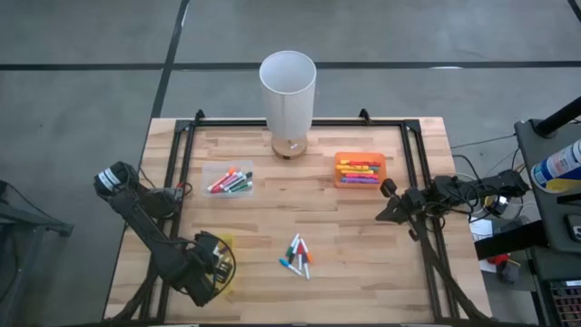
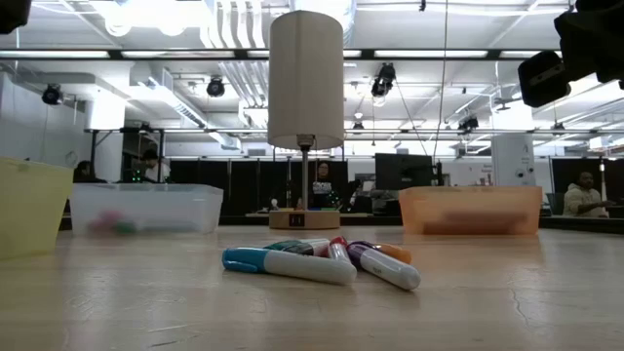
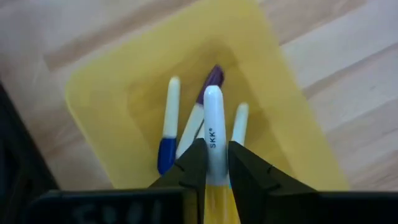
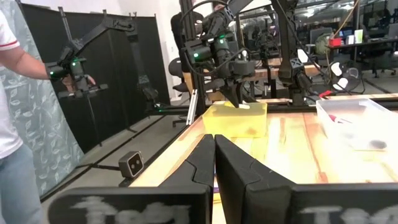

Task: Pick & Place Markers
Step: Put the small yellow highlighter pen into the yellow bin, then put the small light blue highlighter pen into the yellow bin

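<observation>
Hanging over the yellow tray (image 3: 99,99) at the table's (image 1: 363,272) near-left corner, the left gripper (image 3: 212,163) pinches a white-barrelled marker (image 3: 212,134) between narrowly parted fingers; whether the pinch is loosening I cannot tell. Dropped tilted, that marker could bounce off those already in the tray and roll toward the table edge close by. Open wood lies between tray and loose markers (image 1: 298,256) mid-table. The right gripper (image 4: 214,163), closed and empty, waits by the right rail.

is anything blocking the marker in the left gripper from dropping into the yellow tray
Nothing visible does. The left gripper holds a white marker right above the open yellow tray; three markers already lie inside, with bare floor beside them.
</observation>
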### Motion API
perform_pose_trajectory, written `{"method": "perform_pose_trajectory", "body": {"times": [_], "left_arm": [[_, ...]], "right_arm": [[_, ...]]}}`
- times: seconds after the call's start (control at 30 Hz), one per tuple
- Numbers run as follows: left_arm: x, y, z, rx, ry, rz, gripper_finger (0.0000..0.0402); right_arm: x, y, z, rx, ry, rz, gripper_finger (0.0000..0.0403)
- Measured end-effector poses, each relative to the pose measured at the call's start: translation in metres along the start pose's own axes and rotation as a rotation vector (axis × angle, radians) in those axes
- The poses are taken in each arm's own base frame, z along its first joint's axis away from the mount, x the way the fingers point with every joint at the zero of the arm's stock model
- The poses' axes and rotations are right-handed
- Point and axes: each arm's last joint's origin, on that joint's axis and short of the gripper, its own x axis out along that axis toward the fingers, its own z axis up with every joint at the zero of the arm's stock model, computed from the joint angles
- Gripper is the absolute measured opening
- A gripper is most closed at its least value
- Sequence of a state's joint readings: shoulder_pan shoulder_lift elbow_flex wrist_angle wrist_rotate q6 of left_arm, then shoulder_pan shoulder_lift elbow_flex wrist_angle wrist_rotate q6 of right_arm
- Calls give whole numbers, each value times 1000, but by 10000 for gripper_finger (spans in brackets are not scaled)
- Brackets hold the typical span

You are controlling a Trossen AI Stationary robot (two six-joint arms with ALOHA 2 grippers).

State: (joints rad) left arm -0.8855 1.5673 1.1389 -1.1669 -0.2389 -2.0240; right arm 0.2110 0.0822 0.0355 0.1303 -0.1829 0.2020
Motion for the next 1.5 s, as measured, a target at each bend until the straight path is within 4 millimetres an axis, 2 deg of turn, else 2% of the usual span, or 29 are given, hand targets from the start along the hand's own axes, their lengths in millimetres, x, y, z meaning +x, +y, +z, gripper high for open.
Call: {"method": "perform_pose_trajectory", "body": {"times": [0.27, 0.37, 0.53, 0.77, 1.0, 1.13, 1.33, 1.5], "left_arm": [[0, 0, 4, -5, -41, -5, 129], [-2, -3, 7, -80, -31, -9, 136], [-20, -17, 20, -163, -65, -121, 137], [-51, -51, 66, -365, -358, -425, 138], [-68, -89, 126, -547, -594, -706, 138], [-82, -105, 162, -579, -715, -841, 138], [-90, -111, 199, -531, -855, -878, 138], [-87, -110, 208, -485, -879, -844, 138]], "right_arm": [[0, 0, 0, 0, 0, 0, 9], [0, 0, 0, 0, 0, 0, 9], [0, 0, 0, 0, 0, 0, 9], [0, 0, 0, 0, 0, 0, 9], [0, 0, 0, 0, -1, 0, 9], [0, 0, 0, 0, -1, 0, 9], [0, 0, 0, 0, -1, 0, 9], [0, 0, 0, 0, -1, 0, 9]]}}
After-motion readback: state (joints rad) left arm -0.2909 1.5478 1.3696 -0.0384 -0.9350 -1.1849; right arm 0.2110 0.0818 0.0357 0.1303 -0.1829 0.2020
